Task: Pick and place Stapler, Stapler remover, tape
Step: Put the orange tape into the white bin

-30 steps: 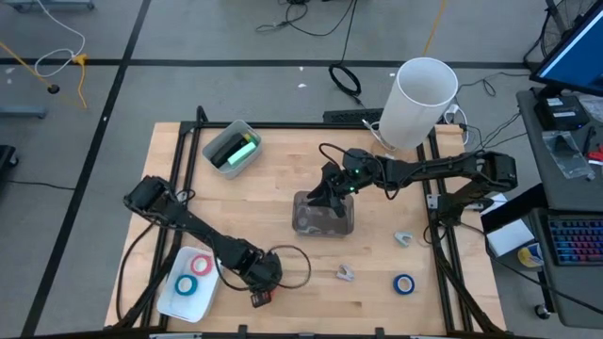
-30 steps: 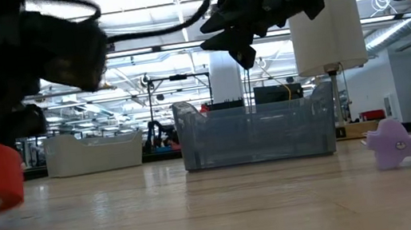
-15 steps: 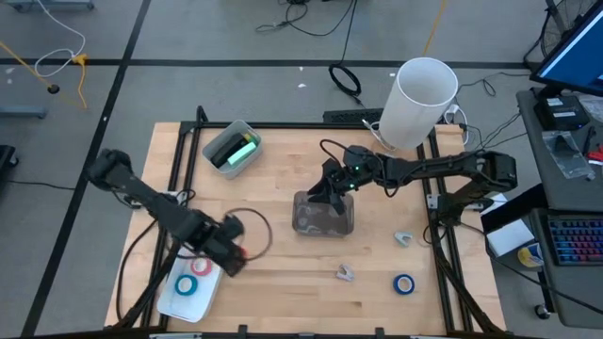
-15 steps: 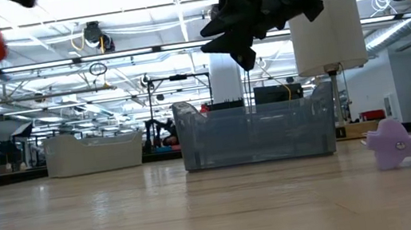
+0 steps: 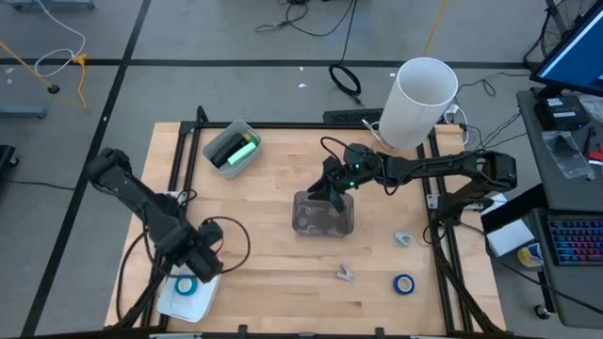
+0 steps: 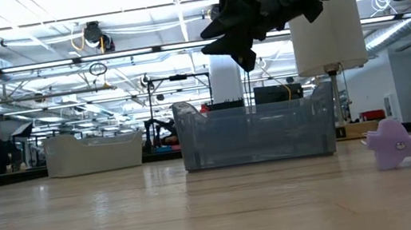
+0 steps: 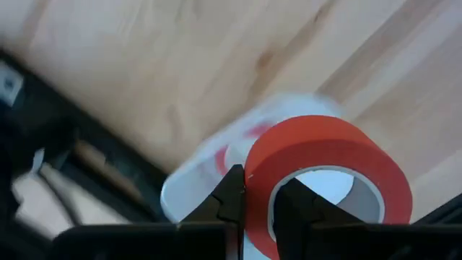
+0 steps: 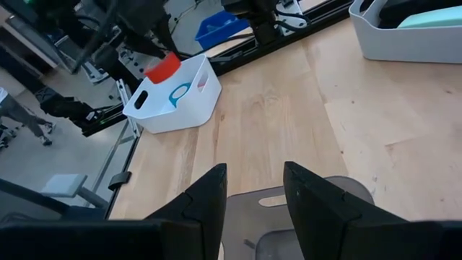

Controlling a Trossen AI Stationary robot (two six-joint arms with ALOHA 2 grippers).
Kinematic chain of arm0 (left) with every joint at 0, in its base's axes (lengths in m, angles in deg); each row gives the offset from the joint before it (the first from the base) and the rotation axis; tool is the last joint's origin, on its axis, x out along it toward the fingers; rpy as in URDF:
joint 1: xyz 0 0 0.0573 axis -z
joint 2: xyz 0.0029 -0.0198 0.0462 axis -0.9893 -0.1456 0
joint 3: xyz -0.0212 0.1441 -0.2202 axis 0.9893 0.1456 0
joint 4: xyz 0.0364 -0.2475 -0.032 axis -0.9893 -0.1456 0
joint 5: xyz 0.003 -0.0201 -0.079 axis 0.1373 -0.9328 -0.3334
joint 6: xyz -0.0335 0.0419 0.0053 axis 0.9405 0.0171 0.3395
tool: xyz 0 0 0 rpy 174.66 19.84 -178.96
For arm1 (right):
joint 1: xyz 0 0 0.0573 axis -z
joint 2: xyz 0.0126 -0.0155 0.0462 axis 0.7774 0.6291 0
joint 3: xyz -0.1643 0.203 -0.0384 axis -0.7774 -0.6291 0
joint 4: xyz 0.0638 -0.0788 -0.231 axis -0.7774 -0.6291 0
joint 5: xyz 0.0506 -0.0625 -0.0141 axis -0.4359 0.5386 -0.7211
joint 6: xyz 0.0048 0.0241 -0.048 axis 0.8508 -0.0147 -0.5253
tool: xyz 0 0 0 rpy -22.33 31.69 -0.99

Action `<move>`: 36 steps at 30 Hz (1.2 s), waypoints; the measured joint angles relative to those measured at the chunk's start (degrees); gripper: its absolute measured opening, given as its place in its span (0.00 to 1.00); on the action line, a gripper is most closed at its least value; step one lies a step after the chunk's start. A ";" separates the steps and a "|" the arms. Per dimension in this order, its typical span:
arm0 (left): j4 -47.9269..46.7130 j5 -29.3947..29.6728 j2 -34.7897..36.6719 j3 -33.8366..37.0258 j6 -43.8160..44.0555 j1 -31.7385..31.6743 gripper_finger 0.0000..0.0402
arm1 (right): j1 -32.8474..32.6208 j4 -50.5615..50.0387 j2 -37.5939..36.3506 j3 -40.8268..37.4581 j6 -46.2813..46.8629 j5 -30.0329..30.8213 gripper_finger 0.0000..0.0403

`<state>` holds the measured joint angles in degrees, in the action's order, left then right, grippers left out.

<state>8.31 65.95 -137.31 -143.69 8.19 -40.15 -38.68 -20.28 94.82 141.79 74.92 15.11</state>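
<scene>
The left hand (image 5: 200, 259), at the lower left of the high view, grips a red tape roll (image 7: 328, 173) by its wall, just above the white bin (image 5: 179, 299) holding a blue tape roll (image 5: 187, 285). The right hand (image 5: 332, 193) hovers with fingers parted over the clear bin (image 5: 323, 218) at centre. Another blue tape roll (image 5: 404, 282) lies lower right on the table (image 5: 283, 184). The stapler (image 5: 239, 151) sits in the grey bin (image 5: 215, 143), upper left.

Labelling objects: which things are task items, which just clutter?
Job: red tape in left gripper, loose blue tape, stapler, purple remover, white tray, clear bin under right gripper.
Clutter: white tube, floor cable, keyboard.
</scene>
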 joint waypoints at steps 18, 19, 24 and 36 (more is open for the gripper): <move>2.26 -4.76 -10.34 0.99 12.53 8.38 0.09 | 0.50 0.02 0.00 0.00 -0.17 0.25 0.32; 2.62 -4.88 -10.34 1.56 12.98 8.62 0.09 | 0.50 0.02 0.00 0.00 -0.20 0.25 0.32; 5.50 -8.12 -10.34 6.10 13.41 9.20 0.09 | 0.50 0.02 0.00 0.01 -0.16 0.25 0.32; 13.10 -10.48 -10.23 12.48 13.63 9.20 0.09 | 0.50 0.04 0.00 0.00 1.29 0.25 0.32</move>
<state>21.40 55.47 -147.54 -131.21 21.82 -30.95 -38.18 -20.24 94.82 141.79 76.21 15.36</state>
